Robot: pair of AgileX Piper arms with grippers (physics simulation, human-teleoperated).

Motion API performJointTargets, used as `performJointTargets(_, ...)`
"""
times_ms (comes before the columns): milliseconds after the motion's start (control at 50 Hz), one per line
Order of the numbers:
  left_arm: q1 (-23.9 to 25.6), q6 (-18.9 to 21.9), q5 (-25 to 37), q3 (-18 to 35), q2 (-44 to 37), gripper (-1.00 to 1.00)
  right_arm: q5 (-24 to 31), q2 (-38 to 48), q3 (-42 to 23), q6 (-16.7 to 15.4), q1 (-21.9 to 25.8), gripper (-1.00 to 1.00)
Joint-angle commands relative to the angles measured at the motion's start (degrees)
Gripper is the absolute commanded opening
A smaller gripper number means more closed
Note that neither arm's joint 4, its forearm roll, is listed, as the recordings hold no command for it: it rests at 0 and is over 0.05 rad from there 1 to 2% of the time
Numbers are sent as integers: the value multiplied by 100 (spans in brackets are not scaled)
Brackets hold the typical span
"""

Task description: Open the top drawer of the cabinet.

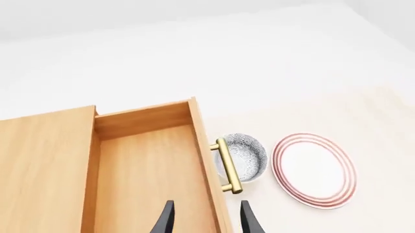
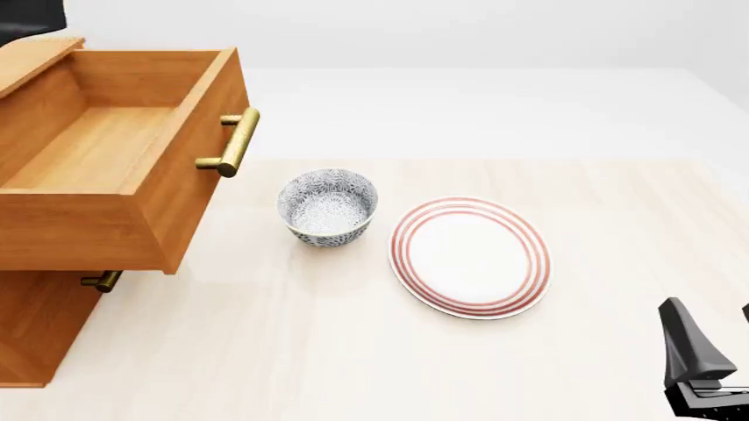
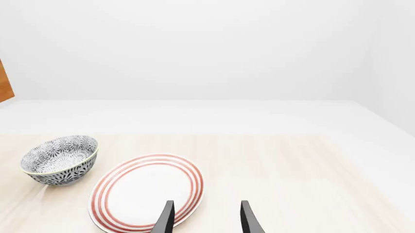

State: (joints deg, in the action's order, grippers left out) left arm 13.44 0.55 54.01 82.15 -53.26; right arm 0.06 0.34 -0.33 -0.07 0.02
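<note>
One drawer of the cabinet (image 2: 35,333) stands pulled out: the top drawer (image 2: 111,158) at the far left of the front view, projecting from the cabinet front toward the table's middle. Its long axis runs crosswise to the pull-out direction, and its open box faces upward with the interior empty. Its brass handle (image 2: 234,142) is mounted on the front panel on two posts, with the bar lying level across that panel, crosswise to the pull-out axis. A second brass handle (image 2: 103,281) shows below, on a lower drawer that remains closed.

In the left wrist view, the left gripper (image 1: 206,218) hangs above the drawer's front panel, fingers set a moderate gap apart with nothing held between them.

Just beside the drawer front, to its right, a patterned bowl (image 2: 328,206) stands upright on the table (image 2: 351,351). Near the bowl, further right, a red-ringed plate (image 2: 469,256) lies flat.

At the lower right corner of the front view, the right gripper (image 3: 206,218) hovers near the plate's edge, well apart from the cabinet. Its fingers are spread a moderate gap apart and hold nothing.
</note>
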Motion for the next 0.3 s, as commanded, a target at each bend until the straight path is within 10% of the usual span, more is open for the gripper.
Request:
performJointTargets(20, -229, -9, -119, -329, 688, 100, -5, -7, 7, -1, 0, 100)
performJointTargets(300, -362, 50, 103, -224, 1353, 100, -5, -7, 7, -1, 0, 100)
